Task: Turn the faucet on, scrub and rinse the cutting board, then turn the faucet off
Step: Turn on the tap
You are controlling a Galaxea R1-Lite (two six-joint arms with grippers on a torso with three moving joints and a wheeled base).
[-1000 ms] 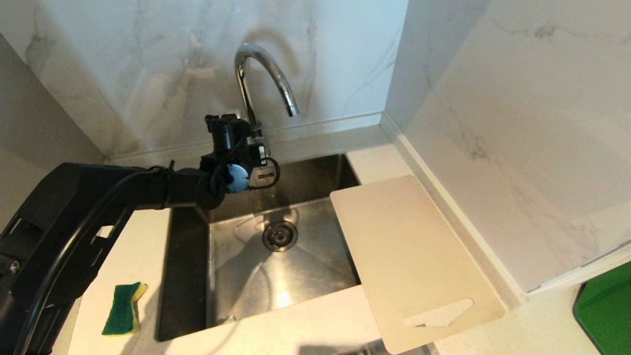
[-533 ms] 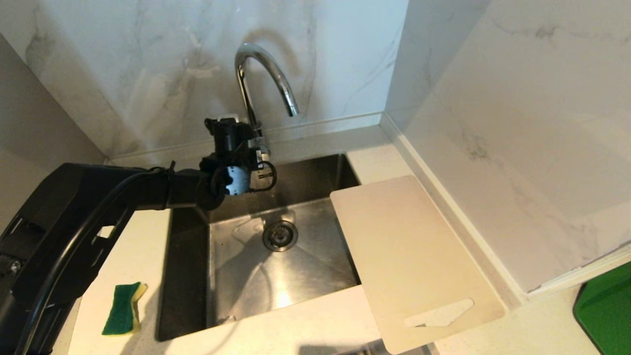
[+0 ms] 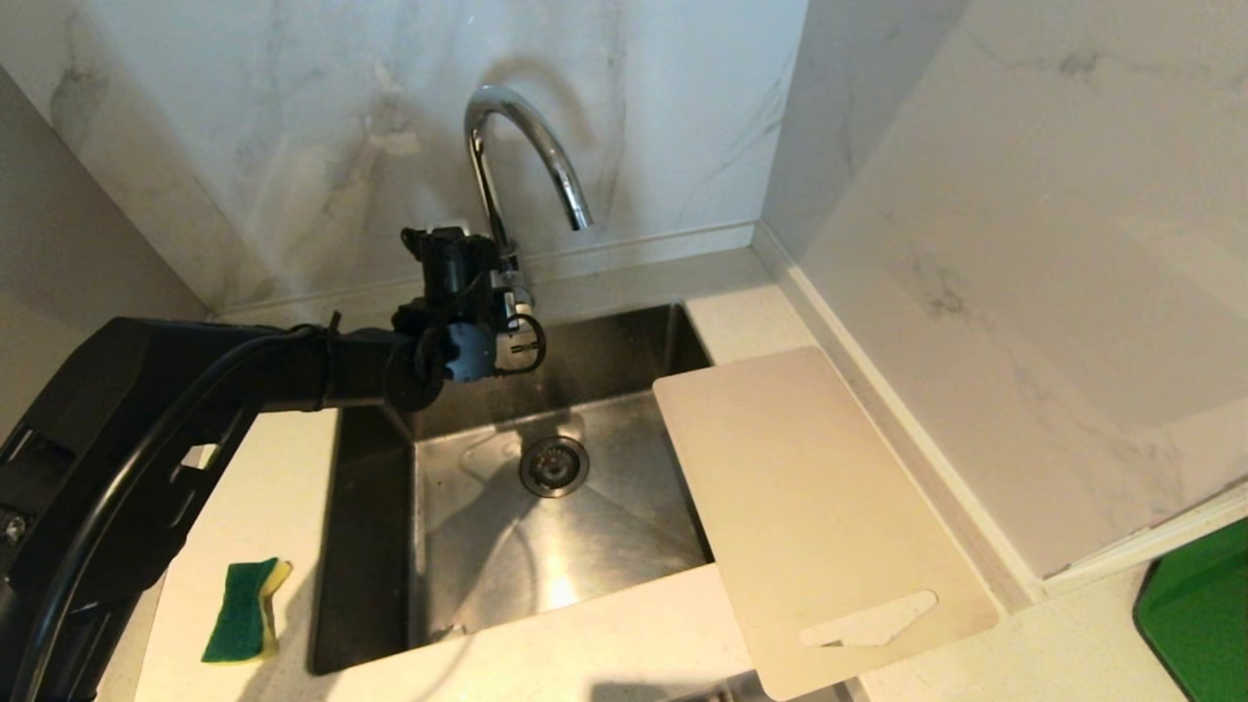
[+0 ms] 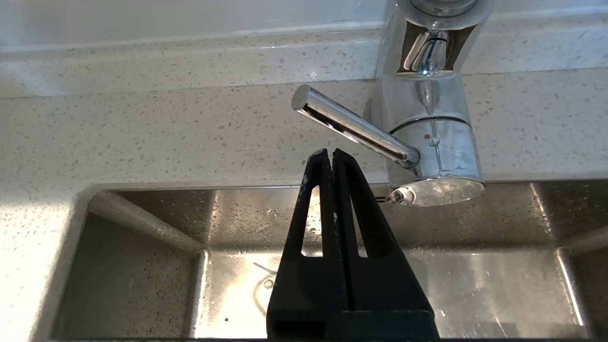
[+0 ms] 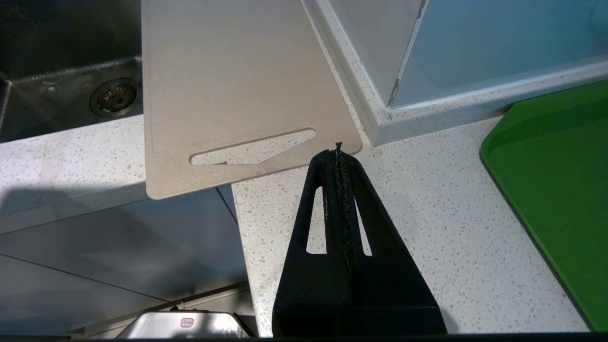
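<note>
Left tool [image 4: 331, 153], pinched shut and empty, sits just beneath the faucet [image 4: 430, 118] lever, over the sink's [image 4: 142, 213] back rim.

Stainless steel sink [image 3: 458, 546] with round drain [image 3: 554, 466] at centre frame, green and yellow sponge [image 3: 244, 609] on speckled countertop [image 3: 263, 487] lower left, green tray [image 3: 1194, 609] lower right, marble wall [image 3: 292, 146] across the top

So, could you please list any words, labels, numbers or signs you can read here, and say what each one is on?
No readable words or numbers anywhere.
Faucet: a small red dot on the chrome body by the lever; a mark, not text.
Metal object at the edge of the right wrist view: a small red label, too small to read.
Cutting board, sponge, green tray: no markings.
</note>
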